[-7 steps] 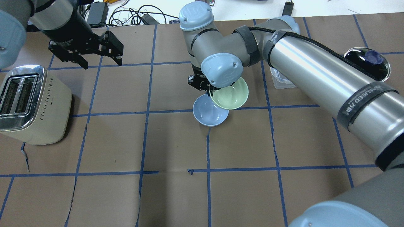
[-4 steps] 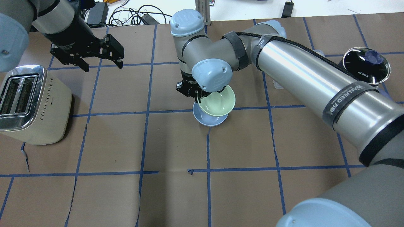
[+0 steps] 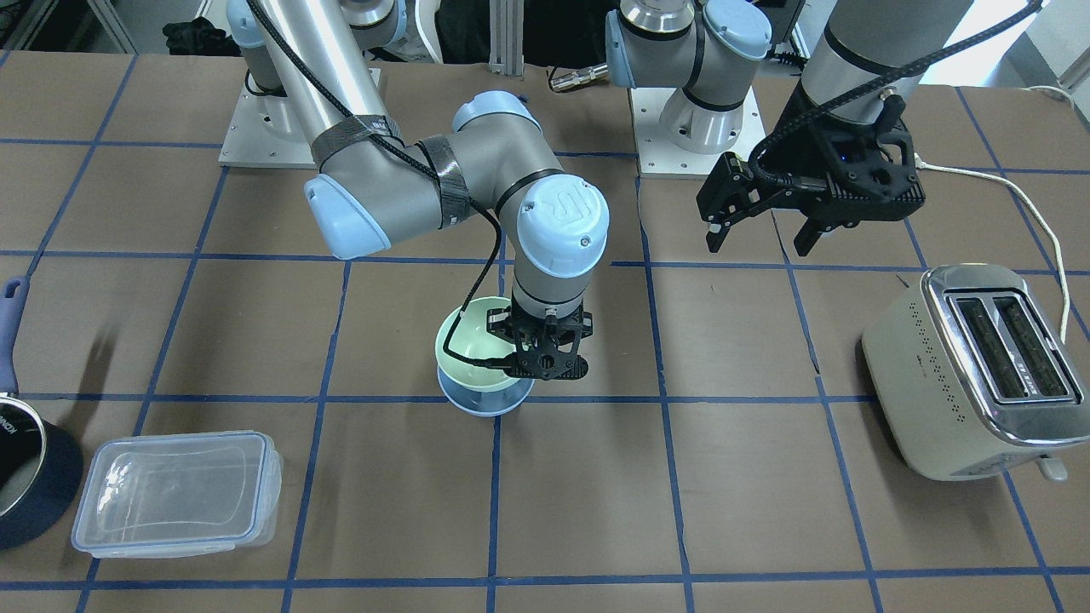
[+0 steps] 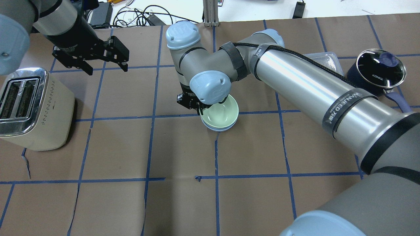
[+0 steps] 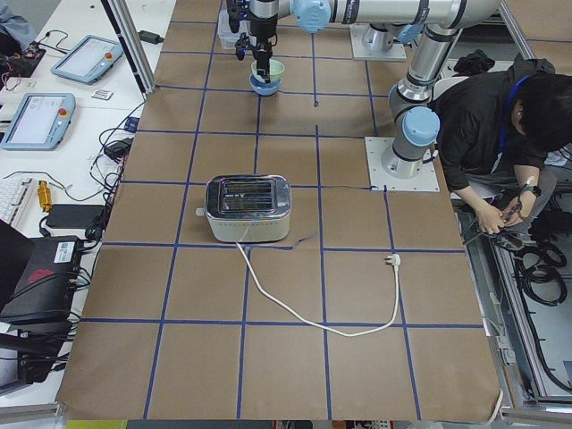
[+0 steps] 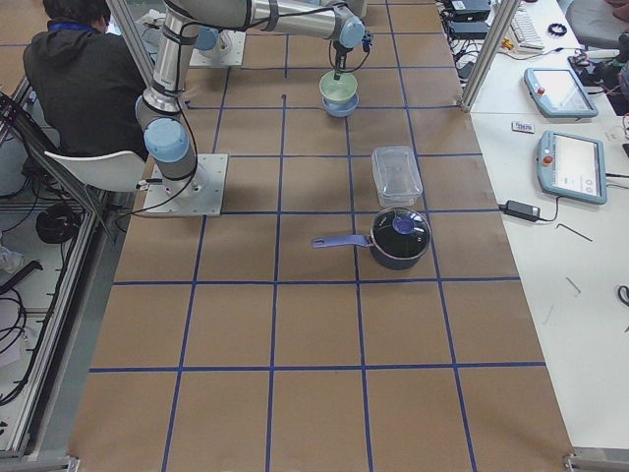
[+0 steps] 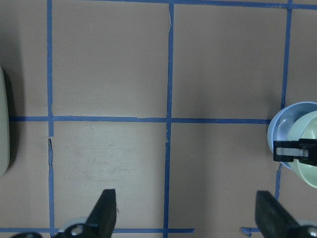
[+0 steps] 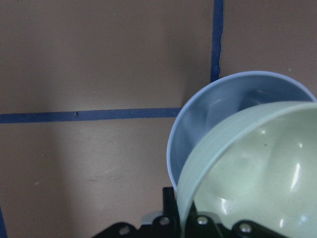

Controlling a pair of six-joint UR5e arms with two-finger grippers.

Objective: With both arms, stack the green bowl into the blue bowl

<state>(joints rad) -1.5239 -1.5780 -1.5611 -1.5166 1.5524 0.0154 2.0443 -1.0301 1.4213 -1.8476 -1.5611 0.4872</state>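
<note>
I'm watching the right gripper (image 4: 197,107) pinching the rim of the green bowl (image 4: 220,114), its jaws clamped on the edge nearest the robot's left side. The green bowl is hanging directly over the blue bowl (image 3: 484,400), which is sitting on the table (image 4: 183,203) near the middle, at a crossing of the blue tape lines. From my right wrist camera the green bowl is tilting and covering most of the blue one, leaving a crescent of blue interior showing; I cannot tell whether the two are touching. The left gripper (image 4: 105,67) is hovering well apart from the bowls, jaws spread wide and gripping nothing, above bare table just beyond the toaster (image 4: 36,108). A navy pot (image 4: 380,67) and a clear container (image 3: 174,494) are sitting off to the robot's right
</note>
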